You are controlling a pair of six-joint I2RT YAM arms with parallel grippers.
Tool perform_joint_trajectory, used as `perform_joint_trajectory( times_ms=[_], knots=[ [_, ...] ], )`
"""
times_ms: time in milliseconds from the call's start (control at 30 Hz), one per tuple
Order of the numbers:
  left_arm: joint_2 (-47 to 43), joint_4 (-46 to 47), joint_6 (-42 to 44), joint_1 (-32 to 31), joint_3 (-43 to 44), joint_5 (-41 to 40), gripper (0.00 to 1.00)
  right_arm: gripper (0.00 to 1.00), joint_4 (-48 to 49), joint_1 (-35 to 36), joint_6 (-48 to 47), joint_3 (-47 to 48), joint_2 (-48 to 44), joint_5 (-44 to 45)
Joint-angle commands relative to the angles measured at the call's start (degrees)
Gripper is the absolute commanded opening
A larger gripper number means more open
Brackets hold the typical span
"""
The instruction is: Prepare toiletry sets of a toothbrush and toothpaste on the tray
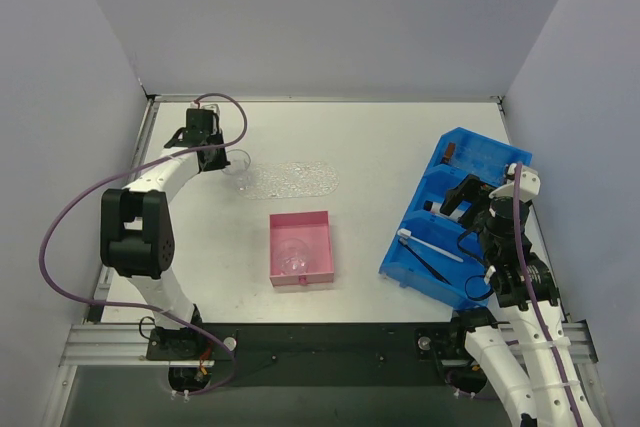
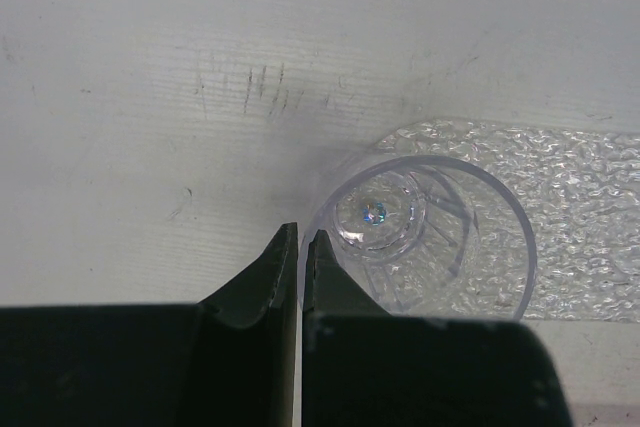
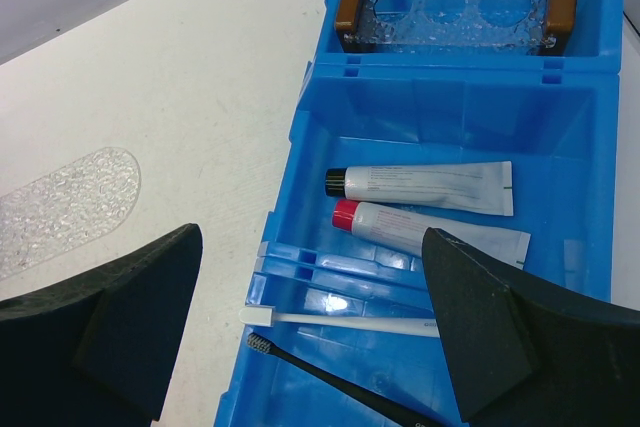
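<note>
The tray (image 1: 300, 180) is a clear, bumpy oval lying flat at mid-table, also in the right wrist view as the tray (image 3: 60, 207). My left gripper (image 2: 302, 235) is shut on the rim wall of a clear cup (image 2: 420, 237) at the tray's left end, seen from above as the left gripper (image 1: 222, 153) beside the cup (image 1: 238, 164). My right gripper (image 3: 312, 235) hangs open over the blue bin (image 3: 450, 107) and holds nothing. Below it lie two toothpaste tubes, one black-capped (image 3: 430, 187) and one red-capped (image 3: 420, 229). A white toothbrush (image 3: 340, 320) and a black toothbrush (image 3: 330, 377) lie nearer.
A square pink box (image 1: 300, 219) stands in front of the tray with another clear cup (image 1: 293, 259) inside. The blue bin (image 1: 480, 152) fills the right side. Its far compartment holds a clear rack (image 3: 450, 12) with brown end blocks. Grey walls enclose the table.
</note>
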Motion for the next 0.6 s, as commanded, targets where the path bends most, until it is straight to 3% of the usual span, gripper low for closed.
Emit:
perform_joint_trajectory(
  times_ms=[0,433,567],
  knots=[
    [0.5,0.7,-0.4,0.2,2.8,1.1,0.00,0.86,-0.2,0.3,0.2,0.2,0.1,0.2],
    [1.0,0.3,-0.4,0.3,3.2,1.8,0.00,0.87,-0.2,0.3,0.2,0.1,0.3,0.4],
    [1.0,-0.1,-0.4,0.2,3.5,1.7,0.06,0.87,-0.4,0.3,0.0,0.1,0.2,0.4]
  ],
)
